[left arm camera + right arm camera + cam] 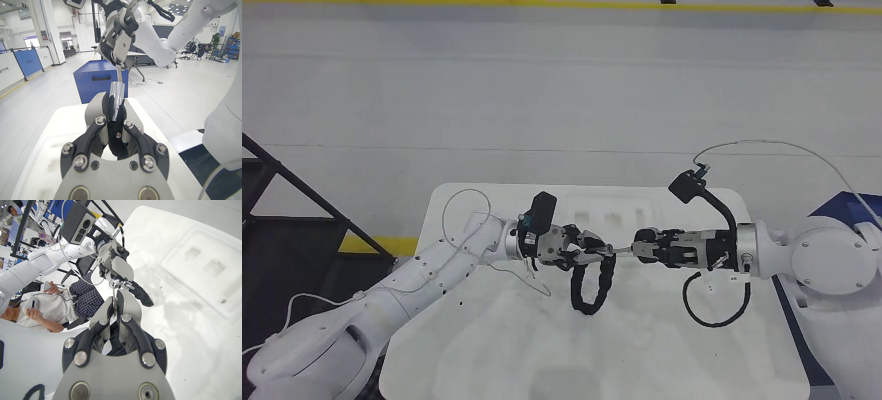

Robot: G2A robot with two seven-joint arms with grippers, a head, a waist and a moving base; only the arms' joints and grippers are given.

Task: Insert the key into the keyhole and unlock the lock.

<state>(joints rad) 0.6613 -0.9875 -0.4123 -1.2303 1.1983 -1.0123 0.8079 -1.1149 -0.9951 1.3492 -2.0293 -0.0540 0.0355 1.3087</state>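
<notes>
In the top view, the two arms meet above the middle of the white bench (492, 350). The left hand (600, 248) is clamped on the lock (608, 254), whose black cable (592, 285) hangs in a loop below it. The right hand (639, 247) faces it, pinching the key (623, 249). The key spans the short gap between the two hands. A white foam tray (617, 215) with shallow recesses lies on the bench just behind them.

In the left wrist view, the left hand (114, 106) has its fingers closed around the lock (117, 94), a chrome cylinder that sticks out past the fingertips. The black cable (115, 140) runs back between the fingers. The right hand (114, 56) is held beyond the lock with the key (119, 75) gripped in it. The blade meets the cylinder's far end; how deep it sits cannot be told. A blue cabinet (100, 79) stands on the floor beyond the bench (56, 128).

In the right wrist view, the right hand (115, 303) has its fingers pressed together on the head of the key (114, 293). The blade reaches the round keyhole (113, 283) in the end of the lock. The left hand (118, 281) holds the lock, with the black cable (141, 293) trailing beside it. The foam tray (204, 268) rests on the bench (189, 332) underneath.
</notes>
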